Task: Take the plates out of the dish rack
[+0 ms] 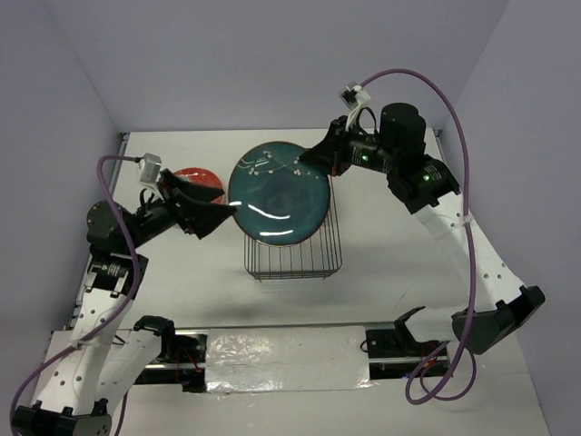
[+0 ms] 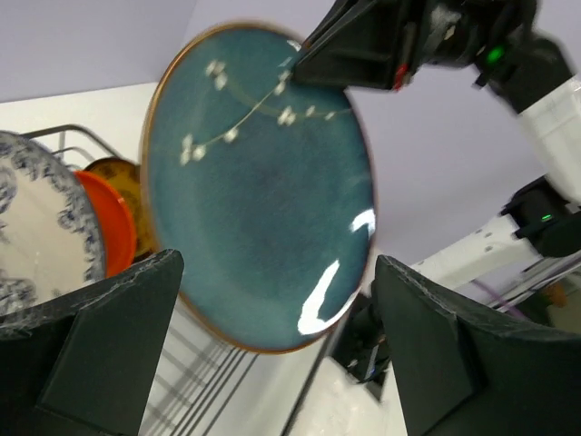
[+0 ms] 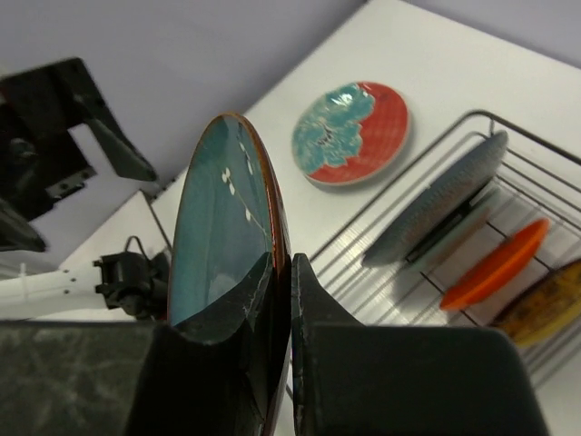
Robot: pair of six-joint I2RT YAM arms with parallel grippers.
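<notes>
From the top view you can't see what stands in the rack [image 1: 292,252]. The teal plate [image 1: 277,195] hangs tilted above it and covers its far half, so only bare wires show at the near end. The red plate [image 1: 198,179], lying flat on the bench [image 1: 408,263] left of the rack, is partly cut off there by your left arm [image 1: 150,221]. Your right gripper [image 1: 304,164] is clamped tight on the teal plate's far rim and holds it clear above the rack. The right wrist view shows that grip best, with the plate edge-on and its rim pinched between both fingers [image 3: 231,336]. Your left gripper [image 1: 231,213] is wide open and holds nothing, its tips just beside the teal plate's left edge. You can't tell from any view whether they touch it. The left wrist view gives you the plate's face, marked with a sprig of small white flowers, framed by the open gripper. It also shows what the top view hides: a white plate [image 2: 36,227] with blue pattern, an orange plate [image 2: 111,227] and a yellowish plate [image 2: 127,174] on edge in the rack, the last mostly hidden and blurred. Only the right wrist view shows the teal flower on the red plate.
</notes>
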